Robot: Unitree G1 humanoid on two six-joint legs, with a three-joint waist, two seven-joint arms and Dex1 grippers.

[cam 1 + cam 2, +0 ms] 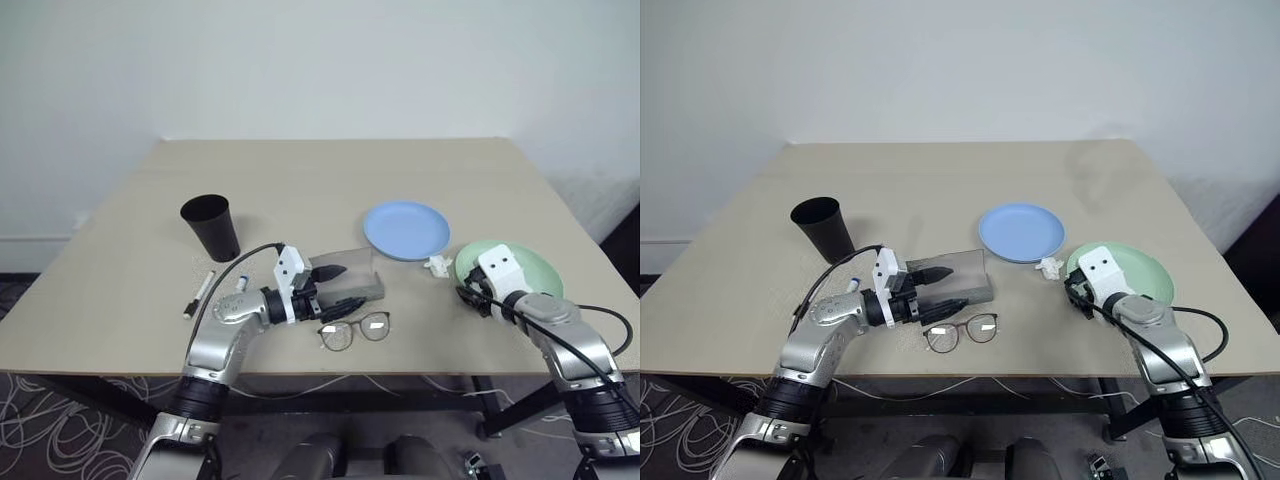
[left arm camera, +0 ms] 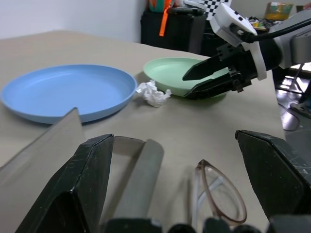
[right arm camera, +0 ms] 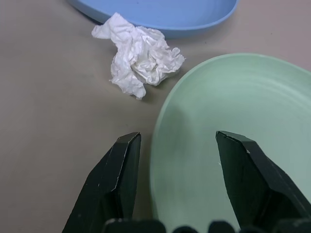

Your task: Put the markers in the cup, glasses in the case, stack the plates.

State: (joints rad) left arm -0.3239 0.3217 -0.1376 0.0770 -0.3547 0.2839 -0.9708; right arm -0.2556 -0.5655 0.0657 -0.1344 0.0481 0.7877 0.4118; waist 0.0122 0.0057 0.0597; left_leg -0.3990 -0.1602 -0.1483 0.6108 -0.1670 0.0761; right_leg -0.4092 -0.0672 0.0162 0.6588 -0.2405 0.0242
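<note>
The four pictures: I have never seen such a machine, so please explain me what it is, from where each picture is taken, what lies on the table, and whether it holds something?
It is a humanoid robot with two arms, each ending in a gripper of two black fingers. The two wide pictures come from cameras on its head, looking down at a table. The two close pictures come from cameras on its wrists.

On the table lie a black cup, two markers, a grey case, glasses, a blue plate, a green plate and a crumpled white scrap.

The left gripper is open at the case, above the glasses. The right gripper is open, its fingers either side of the green plate's rim. Neither holds anything.
</note>
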